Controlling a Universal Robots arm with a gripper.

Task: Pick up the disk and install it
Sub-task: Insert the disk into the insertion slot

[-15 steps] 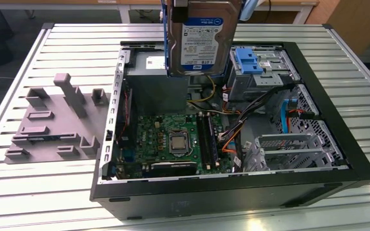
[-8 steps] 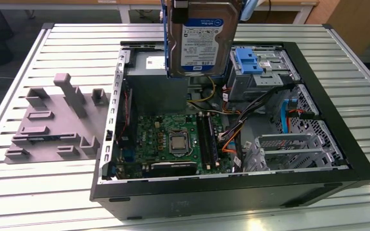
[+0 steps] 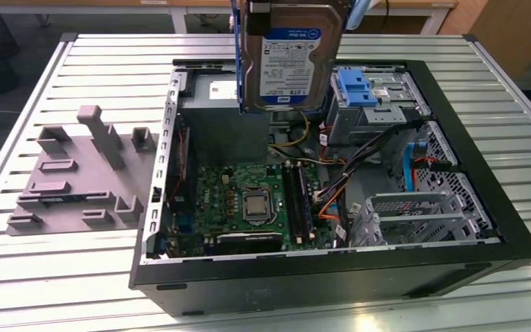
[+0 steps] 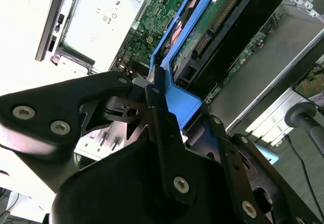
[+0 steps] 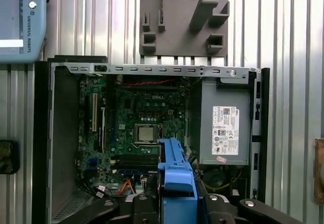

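Note:
The disk (image 3: 289, 62) hangs upright over the back of the open computer case (image 3: 339, 277), its white-and-blue label facing the exterior camera and a blue rail along its edge. In the second wrist view my gripper (image 4: 162, 90) is shut on the disk (image 4: 223, 16), its black fingers (image 4: 157, 107) clamped on the blue rail, with the drive's green circuit board showing. In the first wrist view the gripper (image 5: 177, 198) holds the blue-railed disk (image 5: 174, 168) above the motherboard (image 5: 136, 128).
A blue latch (image 3: 353, 86) sits on top of the drive cage at the back of the case. A grey metal box (image 5: 225, 128) with a white sticker fills one case corner. A grey fixture plate (image 3: 81, 173) lies on the slatted table (image 3: 25, 277) on the exterior view's left. Cables cross the case's middle.

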